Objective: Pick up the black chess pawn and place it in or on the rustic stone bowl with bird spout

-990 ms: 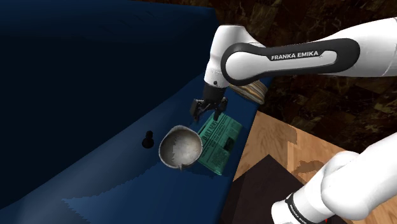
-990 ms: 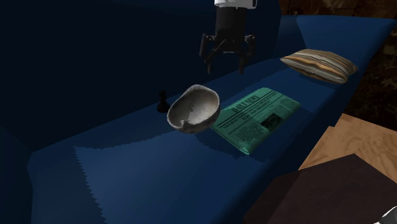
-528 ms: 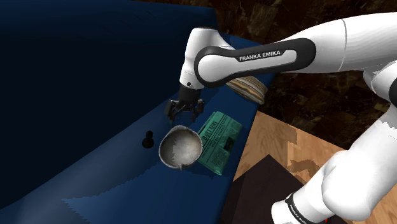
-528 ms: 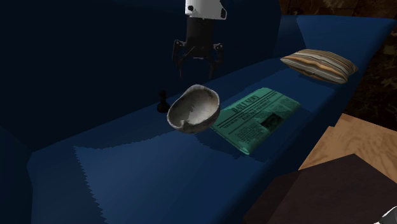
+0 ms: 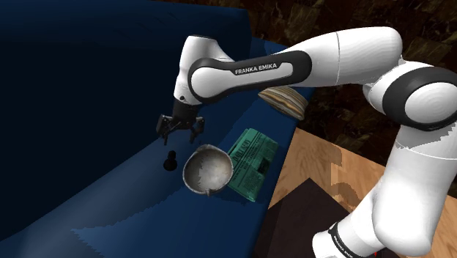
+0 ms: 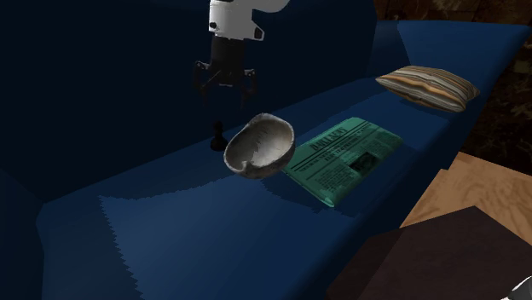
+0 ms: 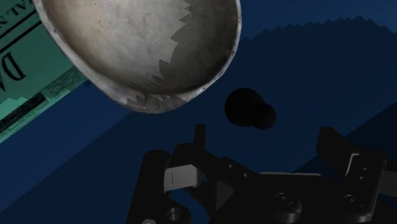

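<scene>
While the pincer (image 5: 179,136) hangs wide open above, the black pawn (image 5: 170,160) stands upright on a blue sofa seat (image 5: 110,201); wooden floor (image 5: 329,168) alongside.

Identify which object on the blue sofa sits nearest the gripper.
The black pawn, almost directly under the gripper; the grey bowl, green newspaper and striped cushion lie farther off.

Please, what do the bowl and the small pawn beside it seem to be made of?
The bowl looks like rough stone or unglazed ceramic: mottled grey-beige, matte, faintly scratched. The pawn is flat black, without grain or shine, so its material stays open.
</scene>
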